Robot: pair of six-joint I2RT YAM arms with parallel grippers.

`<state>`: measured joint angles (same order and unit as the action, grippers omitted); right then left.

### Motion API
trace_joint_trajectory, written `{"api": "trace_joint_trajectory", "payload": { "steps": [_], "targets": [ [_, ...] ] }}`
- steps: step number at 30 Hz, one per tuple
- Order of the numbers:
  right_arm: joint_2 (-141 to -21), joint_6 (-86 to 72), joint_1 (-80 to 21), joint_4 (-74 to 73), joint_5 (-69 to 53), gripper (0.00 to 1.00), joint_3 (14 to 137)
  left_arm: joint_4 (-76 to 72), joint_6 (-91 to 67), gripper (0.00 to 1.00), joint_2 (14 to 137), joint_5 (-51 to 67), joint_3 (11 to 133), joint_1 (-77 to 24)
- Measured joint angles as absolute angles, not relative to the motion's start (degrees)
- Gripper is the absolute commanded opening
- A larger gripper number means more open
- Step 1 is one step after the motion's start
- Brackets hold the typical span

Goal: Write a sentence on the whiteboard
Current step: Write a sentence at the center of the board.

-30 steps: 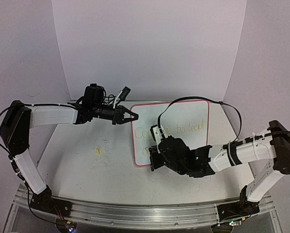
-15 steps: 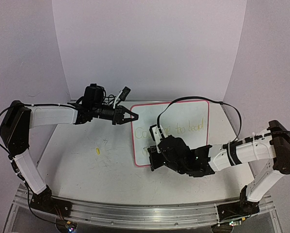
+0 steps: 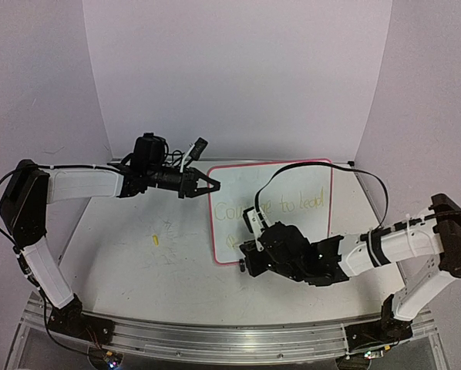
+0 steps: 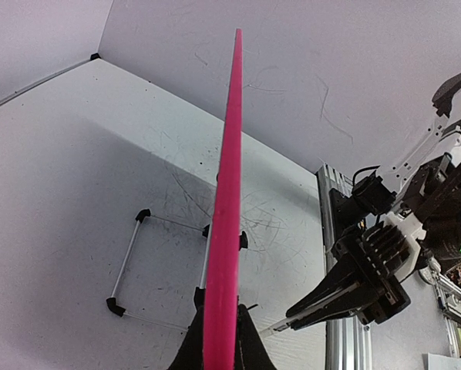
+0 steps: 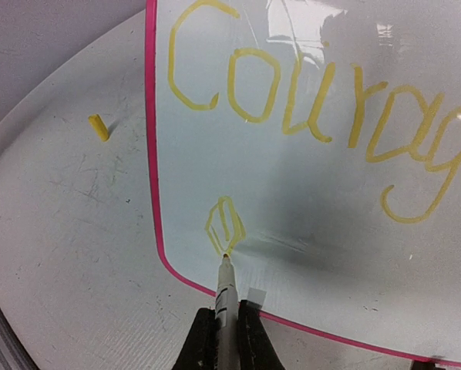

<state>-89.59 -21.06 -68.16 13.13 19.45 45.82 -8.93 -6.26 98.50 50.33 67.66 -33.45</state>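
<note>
midway through the writing step, judging by the board. shows the whiteboard [image 3: 292,181] just right of the middle of the counter [image 3: 122,270], apparently propped on a thin wire stand [image 4: 130,266]. has its far-left corner pinched by the left gripper [image 4: 219,339], with fingers pressed onto the pink rim from both sides to steady it.

reads, as the sentence [image 5: 307,100] so far, "courage" and a few more pale-yellow words along the upper line. adds one small closed shape below, at the start of a second line.

has the right gripper [image 5: 224,335] clamped on a marker [image 5: 224,289], tip touching the board at the bottom of that small shape, close to the near-left rim. leaves a small yellow piece [image 5: 98,127], probably the cap, lying on the counter well to the left of the board.

next, probably: lift the tip slightly, shift right and start the following letter. calls for light, even pressure, since the strokes look faint. calls also for a firm hold on the left so the board does not slide or tip. little room below, so keep the line level and clear of the rim.
</note>
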Motion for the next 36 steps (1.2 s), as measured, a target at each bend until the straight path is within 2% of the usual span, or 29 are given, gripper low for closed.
{"api": "trace_joint_trajectory", "payload": {
  "steps": [6, 36],
  "targets": [
    [-86.65, -21.08, -67.63, 14.41, 19.91, 0.00, 44.34, -8.89, -6.26, 0.00, 98.44, 50.31, 67.66, -33.45],
    [-89.36, -20.20, -67.24, 14.63, 22.33, 0.00, 47.27, -8.87, -6.21, 0.00, 98.26, 50.22, 67.42, -33.47]
  ]
}}
